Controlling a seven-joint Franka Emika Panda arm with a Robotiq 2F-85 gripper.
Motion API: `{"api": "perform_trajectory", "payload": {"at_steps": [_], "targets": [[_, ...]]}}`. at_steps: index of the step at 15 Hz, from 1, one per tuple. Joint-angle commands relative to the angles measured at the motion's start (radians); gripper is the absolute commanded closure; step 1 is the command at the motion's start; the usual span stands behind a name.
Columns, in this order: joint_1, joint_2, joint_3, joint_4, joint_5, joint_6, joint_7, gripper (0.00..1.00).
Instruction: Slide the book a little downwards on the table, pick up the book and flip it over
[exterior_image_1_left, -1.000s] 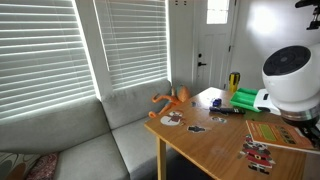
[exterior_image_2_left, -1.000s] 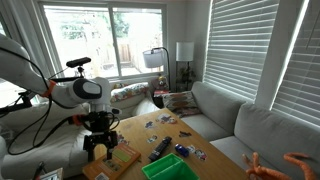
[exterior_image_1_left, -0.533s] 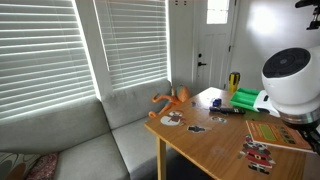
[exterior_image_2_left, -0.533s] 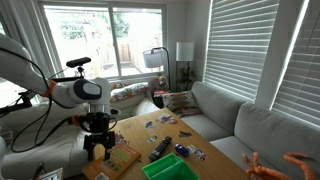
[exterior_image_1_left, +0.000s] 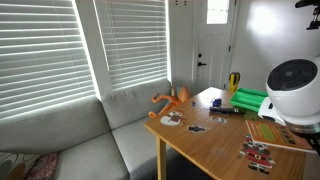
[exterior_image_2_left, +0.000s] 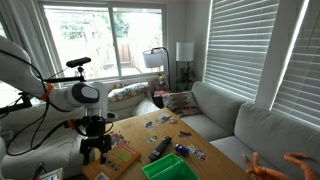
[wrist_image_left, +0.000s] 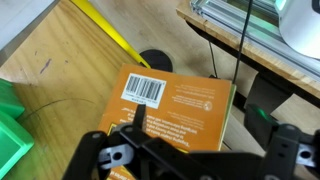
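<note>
Noted gripper (wrist_image_left: 198, 120) spread wide, holding nothing, over book (wrist_image_left: 178, 92) lying flat at centre of wrist view, near table (wrist_image_left: 60, 70) edge; recommend pressing down squarely, dragging slowly, keeping book off the edge.

In the wrist view the gripper (wrist_image_left: 198, 120) covers the book's (wrist_image_left: 190, 95) near edge; whether its fingers touch the cover cannot be told. In an exterior view the arm (exterior_image_1_left: 296, 90) hides the book's end at the table's (exterior_image_1_left: 205, 145) edge.
</note>
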Motion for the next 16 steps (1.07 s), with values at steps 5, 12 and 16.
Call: {"api": "perform_trajectory", "payload": {"at_steps": [5, 12, 16], "targets": [[0.011, 0.011, 0.017, -0.055, -0.040, 0.004, 0.050, 0.00], [0.006, 0.010, 0.013, -0.056, -0.056, -0.006, 0.054, 0.38], [0.004, 0.008, 0.010, -0.056, -0.063, -0.006, 0.050, 0.66]]}}
